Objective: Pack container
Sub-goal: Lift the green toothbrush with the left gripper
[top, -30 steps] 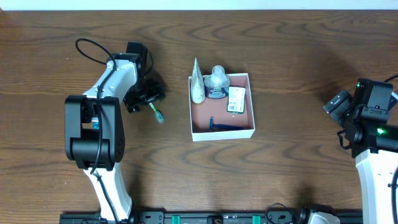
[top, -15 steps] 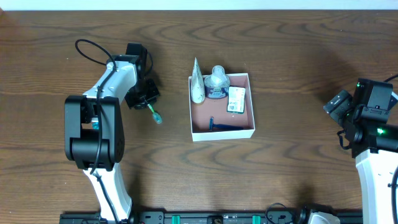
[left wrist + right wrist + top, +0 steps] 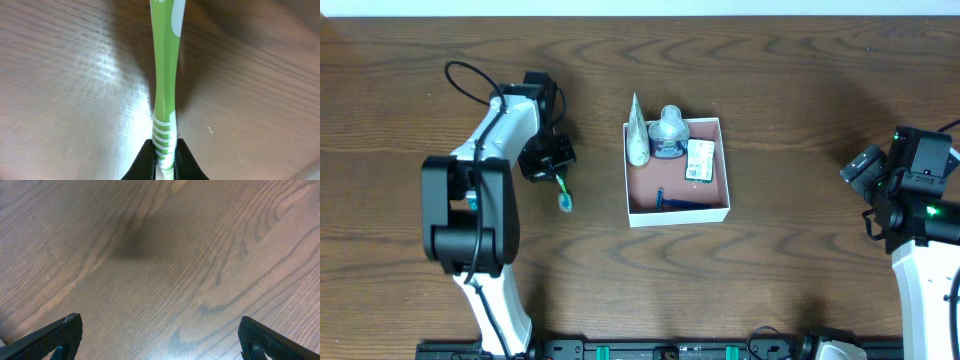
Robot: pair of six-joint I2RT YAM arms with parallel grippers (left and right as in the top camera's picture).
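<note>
Left gripper (image 3: pixel 548 160) is clamped on a green toothbrush (image 3: pixel 563 190). The wrist view shows the fingers (image 3: pixel 150 162) pinched tight on the white-ribbed part of the handle (image 3: pixel 165 75), and the brush points toward the near edge of the counter (image 3: pixel 800 80). The head sits low over the wood, and I cannot tell if it touches. The container (image 3: pixel 677 213) sits mid-counter, a little toward the far edge, its left wall near the brush with a bare strip of wood between them. Inside, a white tube (image 3: pixel 637 135) leans over the far-left corner of the rim. A clear bottle (image 3: pixel 669 133) stands against the far wall, with a green-and-white packet (image 3: pixel 700 160) just beside it on the right. A dark blue item (image 3: pixel 682 203) lies along the near wall, and the middle of the floor shows bare. Broad open wood runs from the container to the right edge. There the right gripper (image 3: pixel 865 168) hangs with its fingers (image 3: pixel 65 335) spread wide apart, only wood grain beneath.
</note>
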